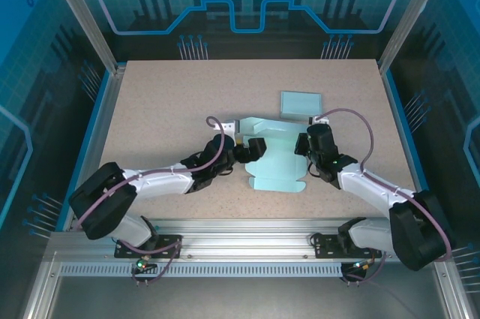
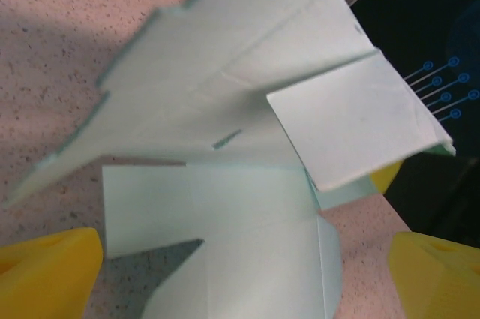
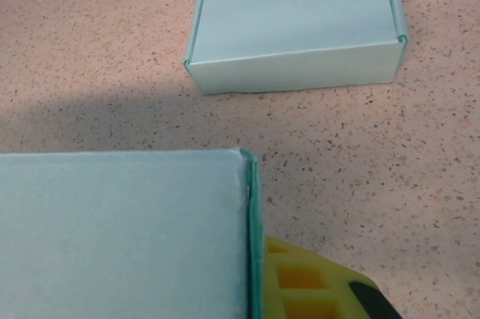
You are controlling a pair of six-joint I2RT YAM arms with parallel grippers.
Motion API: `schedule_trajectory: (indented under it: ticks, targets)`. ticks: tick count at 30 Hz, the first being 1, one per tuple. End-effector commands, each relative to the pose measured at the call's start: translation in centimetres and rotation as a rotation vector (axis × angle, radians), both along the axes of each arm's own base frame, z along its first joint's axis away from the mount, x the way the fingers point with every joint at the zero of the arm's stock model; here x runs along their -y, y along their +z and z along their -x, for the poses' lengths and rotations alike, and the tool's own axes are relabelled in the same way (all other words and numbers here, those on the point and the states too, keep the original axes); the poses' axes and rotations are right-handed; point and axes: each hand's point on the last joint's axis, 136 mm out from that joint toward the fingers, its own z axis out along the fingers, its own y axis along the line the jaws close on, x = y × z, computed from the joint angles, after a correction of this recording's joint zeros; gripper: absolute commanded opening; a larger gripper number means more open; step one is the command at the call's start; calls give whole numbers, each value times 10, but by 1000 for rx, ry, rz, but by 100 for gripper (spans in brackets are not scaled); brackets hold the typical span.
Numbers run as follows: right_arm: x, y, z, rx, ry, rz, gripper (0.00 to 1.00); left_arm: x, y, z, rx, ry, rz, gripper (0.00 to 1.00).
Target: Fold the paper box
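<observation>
paper box [image 1: 274, 165]: flat, partly folded on the surface [image 1: 165, 109], just in front of the finished box [image 1: 301, 103] | left fingers [image 2: 45, 270]: you have them spread wide, holding nothing, straddling its flaps | right fingers [image 3: 300, 281]: closed tight at its side nearest the finished box, a panel against them; grip unclear

We see a speckled beige table [image 1: 161, 112], a part-folded pale green paper box [image 1: 274, 173] mid-table, a closed box [image 1: 301, 103] behind it
</observation>
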Motion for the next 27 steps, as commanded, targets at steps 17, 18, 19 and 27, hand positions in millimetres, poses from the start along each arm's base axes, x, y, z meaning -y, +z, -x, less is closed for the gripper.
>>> schedule_trajectory:
  ticks: [17,18,19,27]
  targets:
    - [-1,6,2,13,1,-14,0,29,-7,-17,-9,-57,35,99]
    - [-2,6,2,14,3,-13,0,31,-5,-17,2,-64,38,96]
    - [-2,6,3,13,4,-12,0,32,-3,-18,16,-69,39,93]
    - [-2,1,3,3,4,-2,0,37,9,-19,75,-105,19,82]
